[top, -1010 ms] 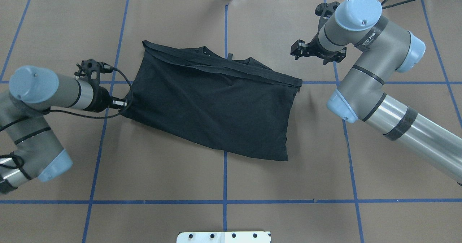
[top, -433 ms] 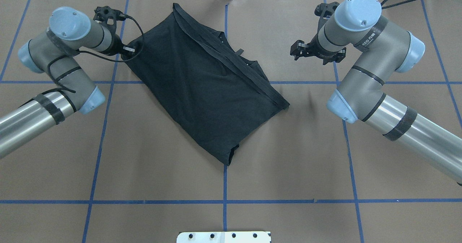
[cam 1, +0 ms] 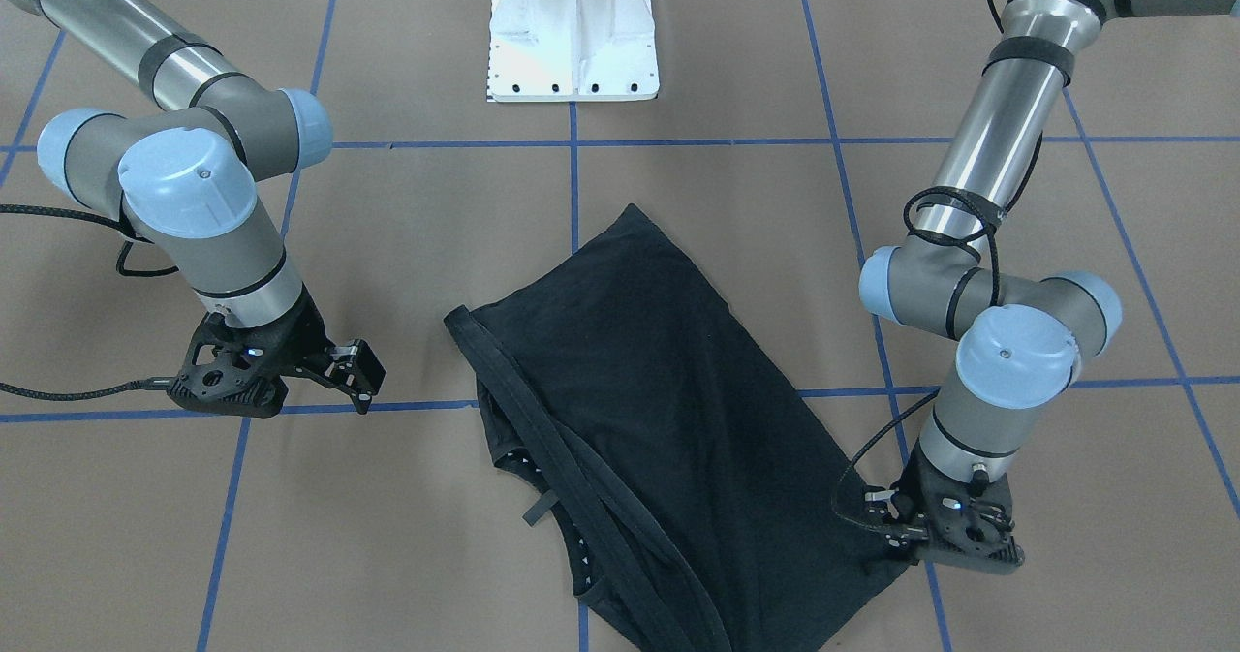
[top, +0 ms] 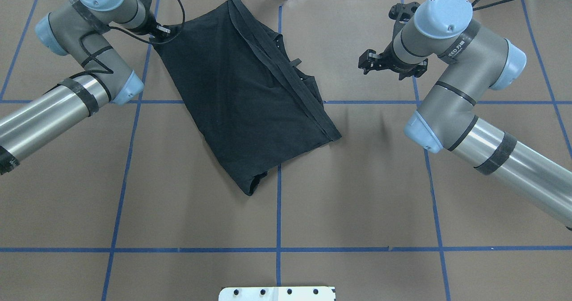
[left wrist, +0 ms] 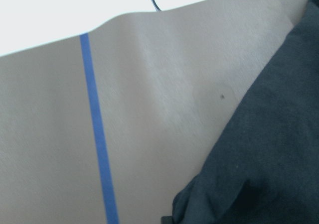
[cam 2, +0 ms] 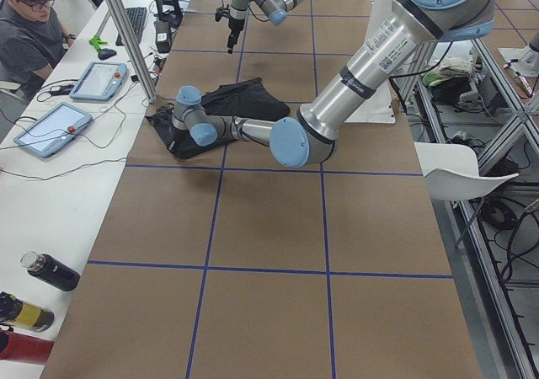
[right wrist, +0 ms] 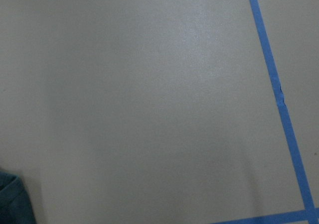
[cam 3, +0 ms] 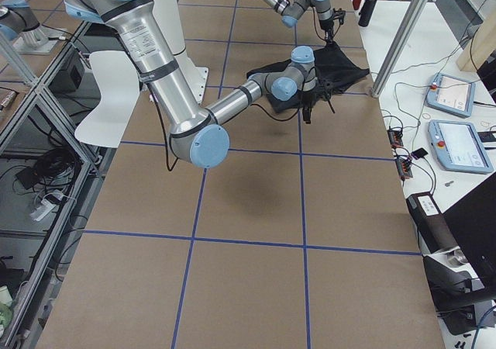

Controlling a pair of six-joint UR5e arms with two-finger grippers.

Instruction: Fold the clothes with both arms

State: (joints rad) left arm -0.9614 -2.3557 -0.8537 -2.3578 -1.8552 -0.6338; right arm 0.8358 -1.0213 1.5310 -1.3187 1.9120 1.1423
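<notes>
Left pincer (cam 1: 893, 534) gripping black T-shirt (cam 1: 659, 410)

In the overhead view the lowest part of the table (top: 357, 202) is bare, save the white base (top: 277, 293) at the bottom edge. The shirt (top: 250, 99) lies aslant across the upper centre, one corner gripped by the left gripper (top: 163, 30) at upper left. A bare strip runs between the shirt and the right gripper (top: 367, 61), whose fingers stand apart. The left arm (top: 44, 108) bars the left edge, and the right arm (top: 491, 149) bars the right side.
</notes>
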